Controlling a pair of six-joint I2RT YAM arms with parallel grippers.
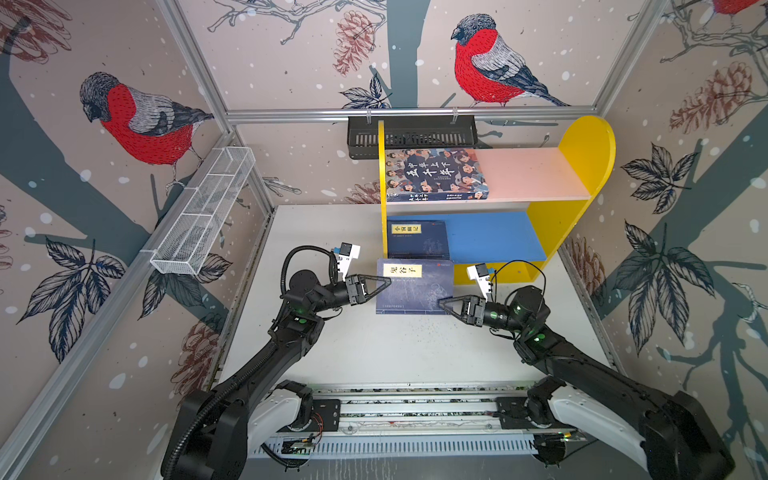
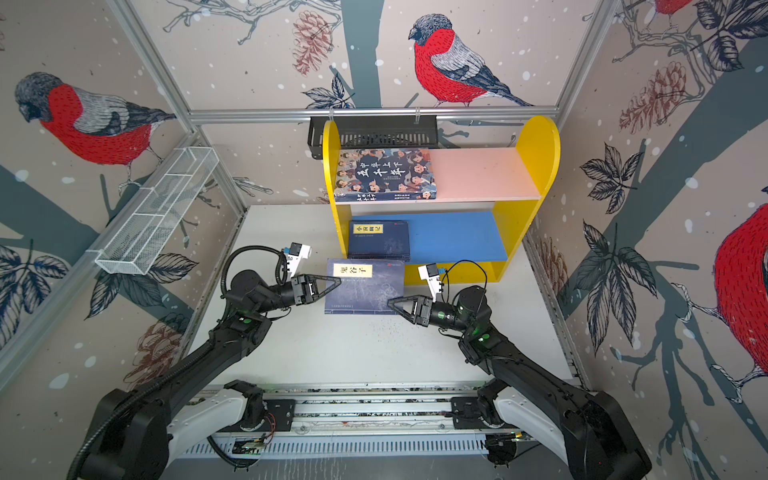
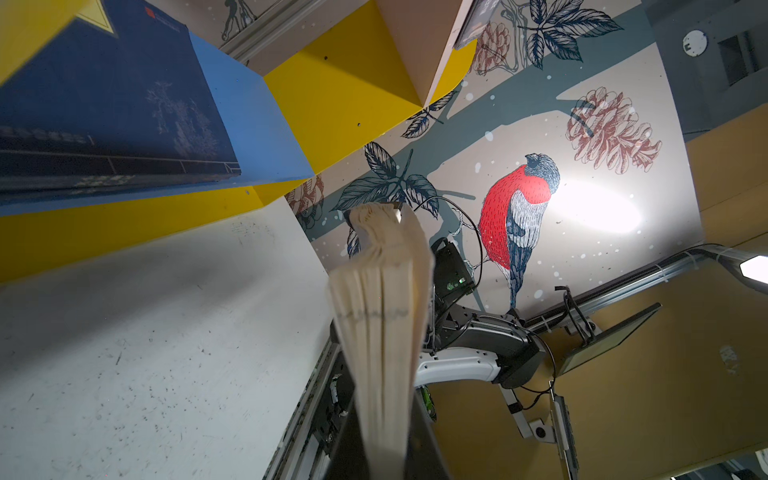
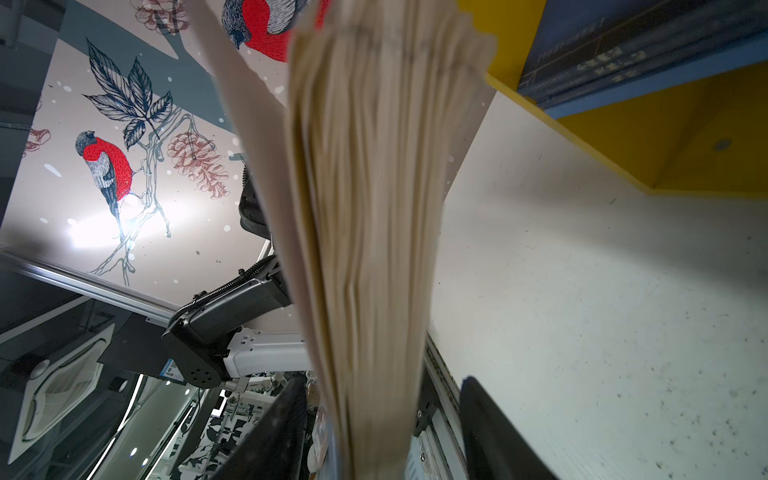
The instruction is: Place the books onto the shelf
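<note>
1. Looking down in both top views, the navy book (image 1: 415, 291) was held flat, well above the table (image 1: 395, 353), right in front of the shelf (image 1: 584, 145). The left gripper (image 1: 387, 283) was clamped on its left edge, and the right gripper (image 1: 442, 303) sat at its near right corner.
2. In the left wrist view, the book's pages (image 3: 382, 311) fanned out from jaws pinched tight on them. Beyond lay the blue board (image 3: 249, 124).
3. In the right wrist view, the jaws stood partly apart on either side of the page edge. A gap showed beside one finger (image 4: 494, 436), so they straddled the book rather than gripped it.
4. The step in hand looked like carrying this book to the shelf. The next move probably called for the right jaws to close or steady the corner. Both arms would then push forward together, keeping the book level over the yellow front lip.
5. Counted from above, there were two grippers, one shelf with two boards, and three books. The cartoon book (image 1: 436, 174) lay on the pink board (image 1: 532, 170), the shelved navy book (image 1: 417, 243) lay on the blue board, and the third was the held one. Layered edges under the shelved one hinted at a pile, but I could not count it.
</note>
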